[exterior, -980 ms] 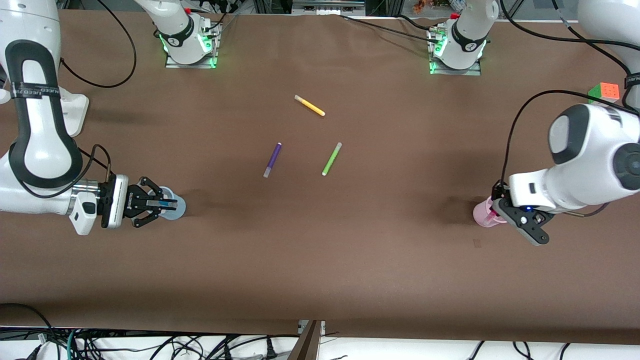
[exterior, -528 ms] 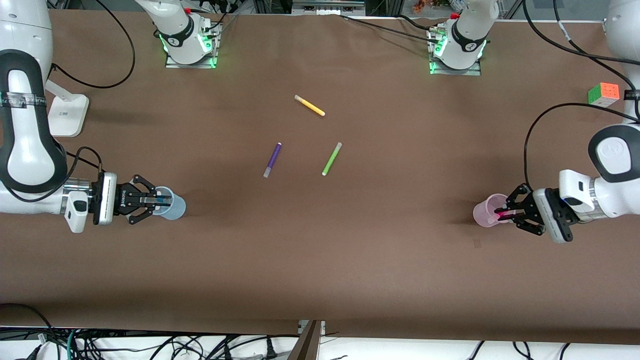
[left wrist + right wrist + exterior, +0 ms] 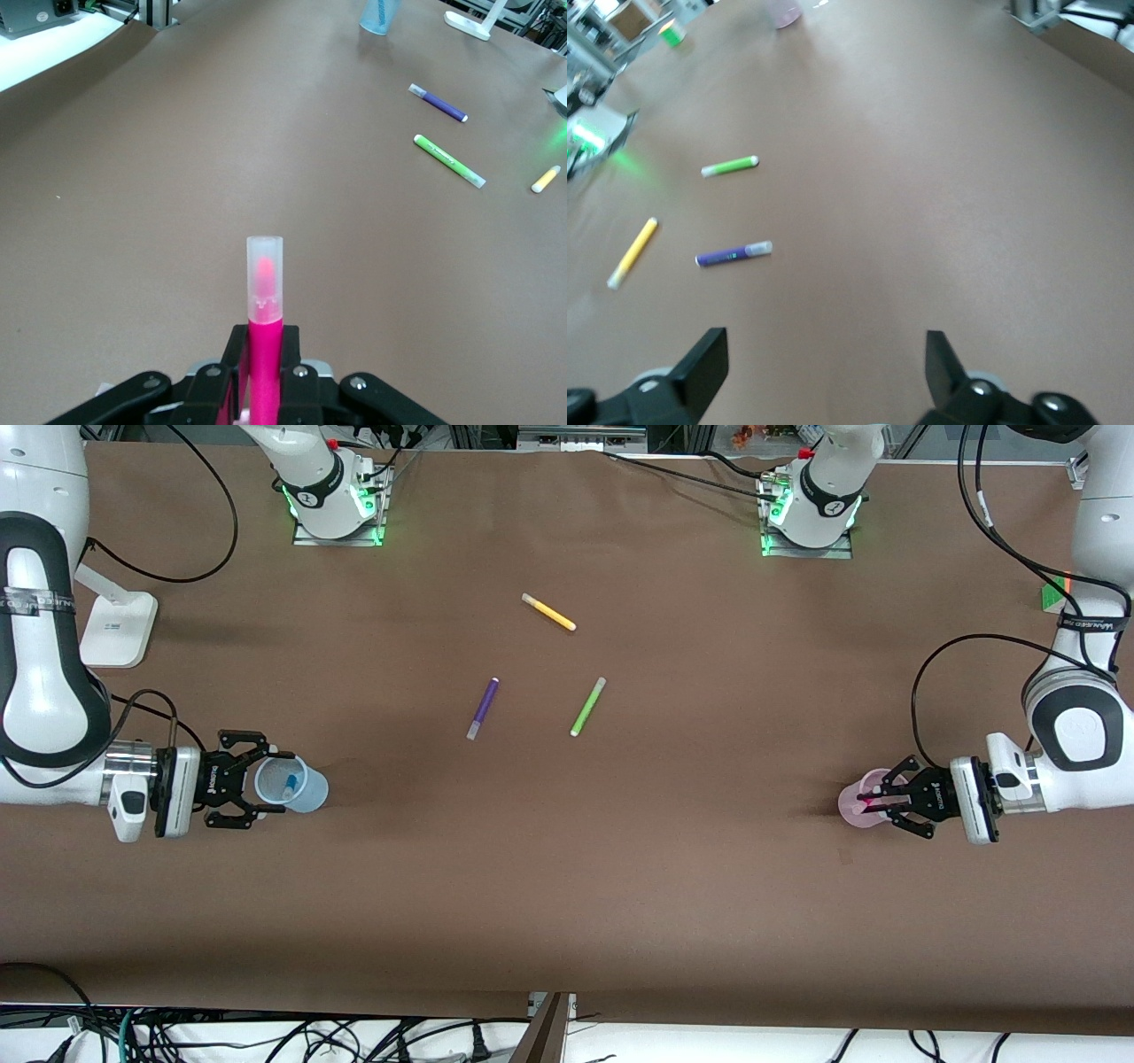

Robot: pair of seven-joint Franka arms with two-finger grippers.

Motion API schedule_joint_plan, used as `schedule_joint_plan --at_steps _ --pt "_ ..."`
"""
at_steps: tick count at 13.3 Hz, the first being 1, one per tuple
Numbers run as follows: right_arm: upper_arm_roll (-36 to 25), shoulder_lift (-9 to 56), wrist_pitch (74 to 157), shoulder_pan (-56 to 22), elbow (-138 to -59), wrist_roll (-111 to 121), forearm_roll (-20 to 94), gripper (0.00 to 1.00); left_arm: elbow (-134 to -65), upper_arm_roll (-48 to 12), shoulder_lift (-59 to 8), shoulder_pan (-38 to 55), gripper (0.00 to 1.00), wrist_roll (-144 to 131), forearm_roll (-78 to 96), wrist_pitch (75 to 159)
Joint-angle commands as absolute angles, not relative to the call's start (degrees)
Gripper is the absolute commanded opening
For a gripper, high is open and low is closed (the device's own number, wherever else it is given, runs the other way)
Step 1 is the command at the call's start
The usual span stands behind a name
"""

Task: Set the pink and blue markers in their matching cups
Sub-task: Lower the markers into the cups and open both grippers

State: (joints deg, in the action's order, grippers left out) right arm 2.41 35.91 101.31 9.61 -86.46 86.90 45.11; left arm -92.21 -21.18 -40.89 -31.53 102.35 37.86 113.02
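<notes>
Hovering spread-fingered beside the blue cup (image 3: 291,784) at nine o'clock, blue marker (image 3: 289,783) inside, is the right gripper (image 3: 257,779), while the left gripper (image 3: 873,798) pinches the pink marker (image 3: 264,341) over the pink cup (image 3: 854,804) at three o'clock.

Arm shells: glossy white with black joint bands.
Bases: green status lights, metal mounting plates.
Wrists: silver flange ring, white camera housing.
Cables: black, looped alongside links.
Right gripper (image 3: 259,780): black linkage fingers.
Left gripper (image 3: 879,802): identical black construction.

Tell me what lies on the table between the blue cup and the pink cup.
Front view: between the blue cup and the pink cup the direct line is bare brown table. The purple marker and green marker lie farther from the camera.
</notes>
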Motion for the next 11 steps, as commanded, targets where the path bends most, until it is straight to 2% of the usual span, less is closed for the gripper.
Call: schedule_joint_plan --at_steps 1,5,9,10,11 --pt "2.9 34.5 100.9 8.5 -84.4 73.4 40.5 1.00 -93.6 -22.1 -39.9 -33.8 0.00 107.4 39.6 113.2" --pt "3.2 34.2 100.2 5.1 -77.4 48.3 28.5 1.00 -93.5 -22.0 -40.3 -35.0 0.00 108.9 39.6 113.1" --pt "3.3 31.1 97.4 1.0 -75.8 23.9 16.6 1.00 -93.5 -22.0 -41.0 -35.9 0.00 109.7 39.6 113.1" --pt "3.3 30.1 97.1 0.6 -75.8 18.9 13.7 1.00 -93.4 -22.0 -41.0 -35.9 0.23 110.0 39.2 113.1" --pt "3.3 29.0 95.5 -0.1 -75.8 15.4 10.9 1.00 -93.3 -22.0 -41.0 -35.8 0.99 111.0 39.0 113.2"
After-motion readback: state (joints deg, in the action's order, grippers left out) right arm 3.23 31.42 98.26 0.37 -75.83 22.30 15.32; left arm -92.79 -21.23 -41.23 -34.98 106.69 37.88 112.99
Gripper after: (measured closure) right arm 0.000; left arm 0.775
